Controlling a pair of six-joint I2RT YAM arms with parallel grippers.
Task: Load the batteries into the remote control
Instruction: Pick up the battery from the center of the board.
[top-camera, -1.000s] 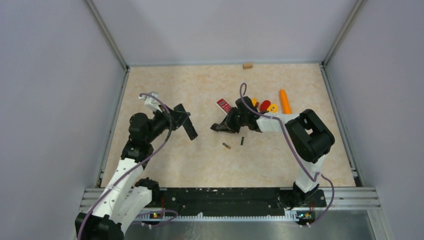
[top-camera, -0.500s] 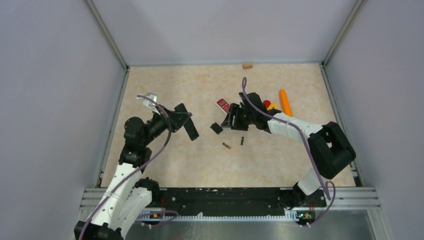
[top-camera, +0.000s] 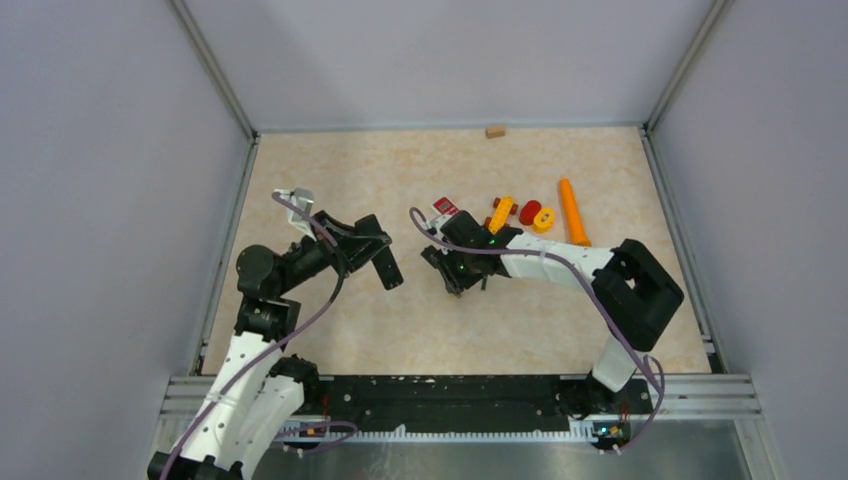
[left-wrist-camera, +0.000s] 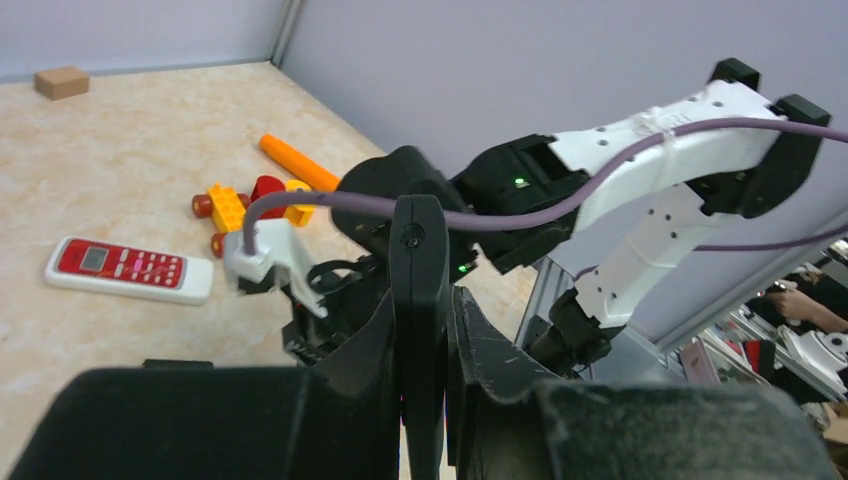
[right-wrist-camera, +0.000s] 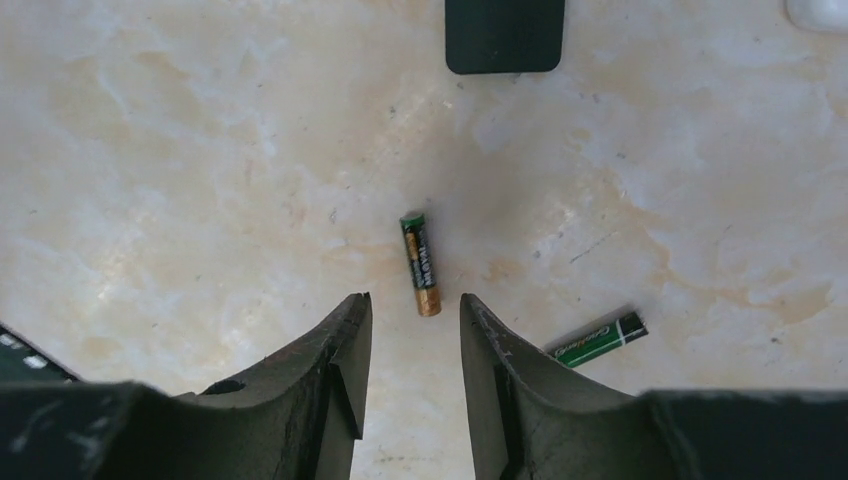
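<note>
Nearest the bases, the left tool (left-wrist-camera: 425, 300) was clamped shut on one slim black plastic remote control (left-wrist-camera: 418, 230). It held the bar edge-on, raised above the beige marbled tabletop (top-camera: 450, 340). To its right, the right tool (right-wrist-camera: 414, 302) pointed down at the tabletop with its two fingers apart and nothing between them.

Two small green-and-gold cylindrical batteries (right-wrist-camera: 421, 263) lay flat under that tool. The first lay in line with the gap, its gold end at the mouth of the fingers and not gripped. The second battery (right-wrist-camera: 598, 340) lay at a slant just off to the side, apart from the first.

One flat black rectangular plate (right-wrist-camera: 504, 35) lay a little beyond the first battery.

Farther out lay one red-and-white remote (left-wrist-camera: 128, 270). Beside it was a cluster of toys: one yellow plastic brick (top-camera: 500, 213), one red round piece (top-camera: 530, 212) and one yellow round piece (top-camera: 545, 219). One orange carrot-shaped cone (top-camera: 570, 208) lay just past them.

At the far edge, one small tan wooden block (top-camera: 495, 131) lay well apart from everything else.
</note>
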